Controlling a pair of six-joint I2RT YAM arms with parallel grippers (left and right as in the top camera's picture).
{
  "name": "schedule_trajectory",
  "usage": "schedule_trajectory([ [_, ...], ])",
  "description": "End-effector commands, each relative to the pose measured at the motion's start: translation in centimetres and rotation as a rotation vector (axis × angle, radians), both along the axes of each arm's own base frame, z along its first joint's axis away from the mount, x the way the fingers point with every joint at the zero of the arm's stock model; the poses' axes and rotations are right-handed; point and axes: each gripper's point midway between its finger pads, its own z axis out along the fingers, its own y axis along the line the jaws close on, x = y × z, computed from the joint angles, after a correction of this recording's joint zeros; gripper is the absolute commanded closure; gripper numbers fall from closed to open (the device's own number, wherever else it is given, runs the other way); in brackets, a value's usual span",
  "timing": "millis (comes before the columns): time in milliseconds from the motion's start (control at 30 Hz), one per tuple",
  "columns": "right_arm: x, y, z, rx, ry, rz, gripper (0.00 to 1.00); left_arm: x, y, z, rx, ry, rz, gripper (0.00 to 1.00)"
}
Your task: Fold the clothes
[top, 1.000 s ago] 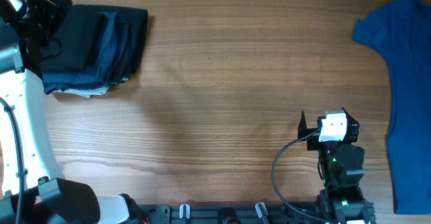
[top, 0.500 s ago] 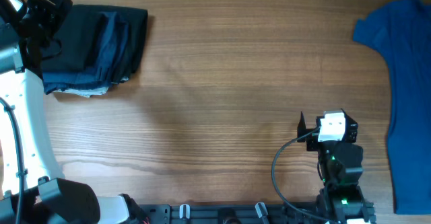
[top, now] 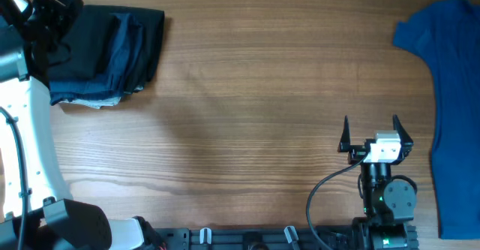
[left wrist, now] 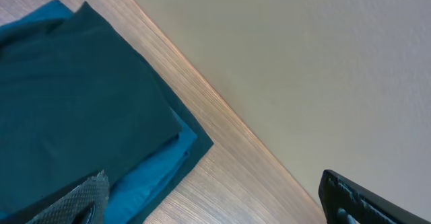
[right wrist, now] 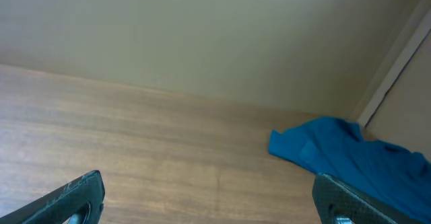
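A folded pile of clothes (top: pixel 105 51) lies at the far left of the table, black on top with navy and blue layers under it. In the left wrist view the same pile (left wrist: pixel 81 103) fills the left half. My left gripper (top: pixel 58 4) hovers at the pile's far left corner, open and empty (left wrist: pixel 215 207). A bright blue shirt (top: pixel 450 92) lies spread at the right edge, also seen in the right wrist view (right wrist: pixel 350 157). My right gripper (top: pixel 373 134) stands open near the front, left of the blue shirt, with only bare wood between its fingers (right wrist: pixel 215 204).
The wooden table (top: pixel 262 92) runs between the pile and the blue shirt. My left arm's white body (top: pixel 30 145) stands along the left edge. A black rail (top: pixel 247 239) and the right arm's base (top: pixel 386 205) sit at the front edge.
My right gripper has swung and shifted slightly right and upward, its two fingers now spread toward the far side. The left arm and the clothes have hardly moved.
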Motion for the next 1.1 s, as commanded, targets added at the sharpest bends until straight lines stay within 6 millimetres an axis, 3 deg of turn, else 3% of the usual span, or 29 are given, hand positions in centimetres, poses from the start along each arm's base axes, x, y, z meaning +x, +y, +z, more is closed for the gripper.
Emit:
schedule_trajectory([
  [0, -0.1, -0.1, 0.5, -0.011, -0.020, -0.005, 0.00, 0.3, -1.2, 0.1, 0.000, -0.006, -0.029, 0.00],
  [267, -0.1, -0.1, 0.3, -0.012, -0.011, -0.005, 0.00, 0.7, -3.5, 0.3, 0.001, -0.010, -0.080, 0.00],
  [500, -0.1, -0.1, 0.2, -0.012, -0.010, -0.005, 0.00, 0.0, -6.8, 2.6, 0.016, -0.061, -0.146, 0.00],
  [533, -0.1, -0.1, 0.2, -0.012, -0.010, -0.005, 0.00, -1.2, -9.0, 4.8, 0.025, -0.104, -0.190, 0.00],
  [800, -0.1, -0.1, 0.2, -0.012, -0.010, -0.005, 0.00, -7.3, -15.0, 10.3, 0.045, -0.242, -0.319, 0.00],
  [933, -0.1, -0.1, 0.2, -0.012, -0.010, -0.005, 0.00, -11.2, -16.6, 10.1, 0.045, -0.275, -0.363, 0.00],
  [1067, -0.1, -0.1, 0.2, -0.012, -0.010, -0.005, 0.00, -14.5, -16.6, 7.4, 0.045, -0.261, -0.364, 0.00],
])
